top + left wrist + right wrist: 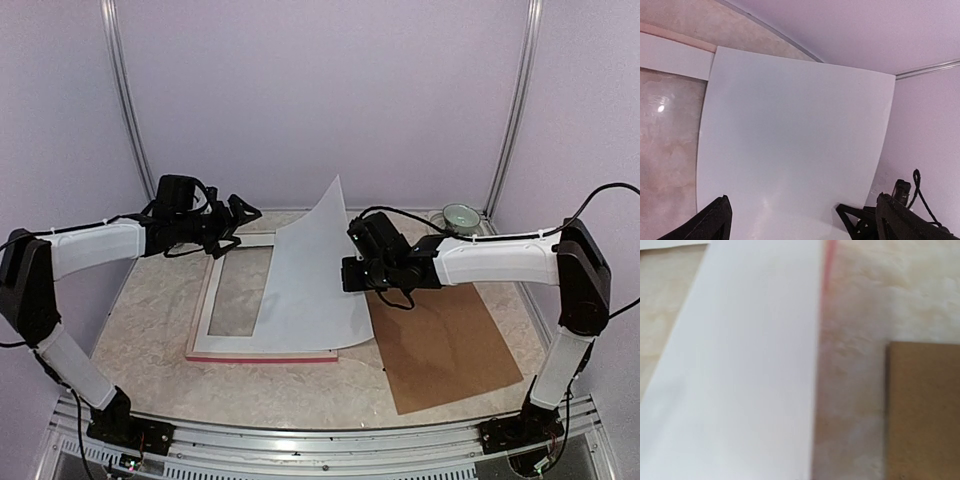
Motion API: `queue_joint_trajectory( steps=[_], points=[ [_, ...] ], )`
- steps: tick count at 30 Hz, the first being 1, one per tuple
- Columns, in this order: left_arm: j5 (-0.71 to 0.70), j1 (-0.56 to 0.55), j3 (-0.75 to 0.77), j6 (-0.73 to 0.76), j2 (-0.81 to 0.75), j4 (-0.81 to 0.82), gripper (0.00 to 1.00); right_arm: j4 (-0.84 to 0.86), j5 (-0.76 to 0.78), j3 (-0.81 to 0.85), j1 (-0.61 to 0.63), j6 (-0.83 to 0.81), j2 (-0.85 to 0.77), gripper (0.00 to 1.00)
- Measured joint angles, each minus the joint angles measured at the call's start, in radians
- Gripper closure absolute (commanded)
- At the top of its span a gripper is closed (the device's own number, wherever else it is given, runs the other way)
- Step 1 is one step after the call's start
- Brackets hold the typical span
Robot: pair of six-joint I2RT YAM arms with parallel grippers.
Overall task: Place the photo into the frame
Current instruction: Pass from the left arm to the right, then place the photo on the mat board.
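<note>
The photo [310,270] shows its plain white back and lies slanted over the right part of the frame [270,357], whose pink rail shows along the near edge. The sheet's far right corner curls up high. My right gripper [350,272] sits at the sheet's raised right edge, shut on it. Its fingers are hidden in the right wrist view, where the photo [740,365] fills the left and a pink streak of the frame [829,260] shows above. My left gripper [243,218] hovers by the photo's far left corner, open. In the left wrist view the photo [795,140] lies under the left gripper [807,225].
A white mat [205,325] lies inside the frame and also shows in the left wrist view as the mat [675,57]. The brown backing board [445,340] lies on the table to the right, seen as the board [925,410]. A small round greenish object [461,214] sits at the back right.
</note>
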Motion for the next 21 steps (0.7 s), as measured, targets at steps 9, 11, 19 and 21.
queue_joint_trajectory(
  steps=[9, 11, 19, 21],
  points=[
    [-0.005, 0.138, -0.113, 0.045, -0.039, -0.078, 0.01, 0.057, -0.078, 0.001, -0.025, -0.028, 0.005, 1.0],
    [-0.007, 0.163, -0.124, 0.053, -0.053, -0.08, 0.01, 0.067, -0.099, 0.001, -0.034, -0.028, 0.008, 1.0],
    [-0.035, 0.218, -0.21, 0.072, -0.1, -0.073, 0.01, 0.136, -0.239, 0.001, -0.081, -0.006, 0.031, 1.0],
    [-0.042, 0.223, -0.238, 0.077, -0.1, -0.071, 0.01, 0.156, -0.276, 0.002, -0.091, 0.005, 0.045, 1.0]
  ],
)
